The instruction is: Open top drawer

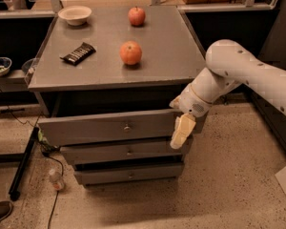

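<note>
Hanging at the three o'clock end of the top drawer (95,130), my gripper (182,130) points down; it is wide open. Drawer sits partly out, I judge; next, a slight shift toward nine o'clock, the drawer staying put.

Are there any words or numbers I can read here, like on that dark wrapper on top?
None can be read.
Dark snack wrapper on the cabinet top: any print is too blurred to read.
Top drawer: no text, only a small knob.
Gripper, hanging at that drawer's right end: no label shows.
</note>
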You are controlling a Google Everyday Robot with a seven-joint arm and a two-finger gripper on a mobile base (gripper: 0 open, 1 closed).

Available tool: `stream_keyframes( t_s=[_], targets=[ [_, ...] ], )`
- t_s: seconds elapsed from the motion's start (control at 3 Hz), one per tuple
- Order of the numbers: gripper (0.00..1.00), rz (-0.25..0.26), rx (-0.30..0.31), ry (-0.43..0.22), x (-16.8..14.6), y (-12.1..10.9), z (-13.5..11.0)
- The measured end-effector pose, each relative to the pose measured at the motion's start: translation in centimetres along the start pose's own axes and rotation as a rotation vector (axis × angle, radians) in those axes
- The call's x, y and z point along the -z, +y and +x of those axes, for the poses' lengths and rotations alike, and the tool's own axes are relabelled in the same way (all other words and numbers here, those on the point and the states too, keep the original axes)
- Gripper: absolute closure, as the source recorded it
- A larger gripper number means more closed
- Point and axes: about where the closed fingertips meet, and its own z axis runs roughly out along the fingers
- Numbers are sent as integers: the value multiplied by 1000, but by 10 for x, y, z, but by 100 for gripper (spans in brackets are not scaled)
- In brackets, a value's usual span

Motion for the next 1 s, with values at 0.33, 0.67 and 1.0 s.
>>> stream_keyframes(
  t_s=[0.33, 0.67, 1.0],
  targets=[
    [0, 64, -23, 25, 0, -6, -1],
    [0, 206, -67, 67, 4, -27, -6],
    [0, 186, -63, 66, -8, -34, -11]
  ],
)
